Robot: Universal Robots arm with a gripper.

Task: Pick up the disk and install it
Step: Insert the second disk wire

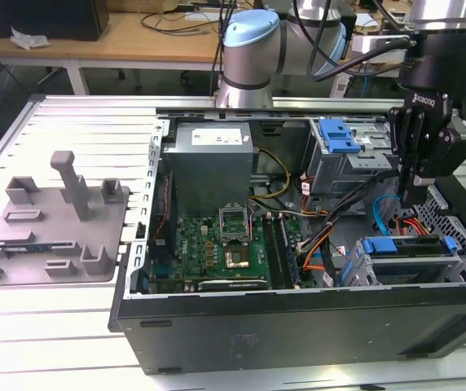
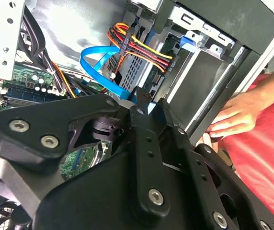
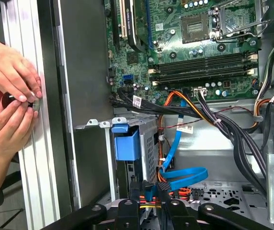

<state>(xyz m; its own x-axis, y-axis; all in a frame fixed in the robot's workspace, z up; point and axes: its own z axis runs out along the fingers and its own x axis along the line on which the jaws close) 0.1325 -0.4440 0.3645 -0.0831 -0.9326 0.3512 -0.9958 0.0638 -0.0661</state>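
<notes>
Your black gripper, claw spread or pressed together you cannot tell, hangs tip-down over the right of the open black computer case, just above the near-right steel cage whose rails apparently already seat the silver, blue-bracketed disk.

I see a green motherboard in the black computer case. Bright blue bracket, light blue cable. My gripper is black.

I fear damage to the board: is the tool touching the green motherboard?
Apart. In the exterior view, the tool hangs by the drive cage, far toward the exterior view's right of the motherboard.
</notes>
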